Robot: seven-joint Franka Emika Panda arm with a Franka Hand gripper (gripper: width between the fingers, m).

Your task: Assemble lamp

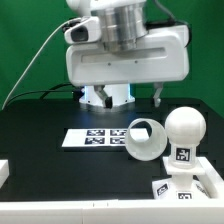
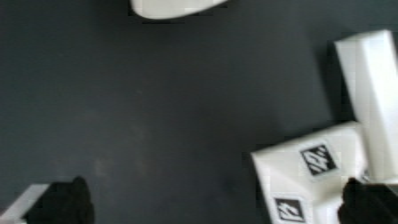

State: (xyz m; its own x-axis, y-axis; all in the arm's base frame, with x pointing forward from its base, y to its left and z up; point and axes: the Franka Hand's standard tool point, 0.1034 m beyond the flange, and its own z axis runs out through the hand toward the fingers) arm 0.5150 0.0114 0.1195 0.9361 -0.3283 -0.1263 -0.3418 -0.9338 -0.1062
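The round bulb [image 1: 185, 128] stands upright on its stem on the flat square base [image 1: 188, 186] at the exterior view's right front. The tapered shade [image 1: 146, 140] lies on its side just to the left of them, its opening facing the camera. My gripper [image 1: 122, 98] hangs open above the front of the table, well apart from all three parts, holding nothing. In the wrist view a white tagged part [image 2: 311, 170], blurred, lies close to one dark fingertip [image 2: 374, 200]. The gripper [image 2: 217, 205] is empty over bare black table.
The marker board [image 1: 95, 137] lies flat mid-table, left of the shade. The robot pedestal [image 1: 106, 95] stands at the back. A white block [image 1: 3, 172] sits at the left front edge. A blurred white shape [image 2: 178, 8] shows at the wrist picture's edge.
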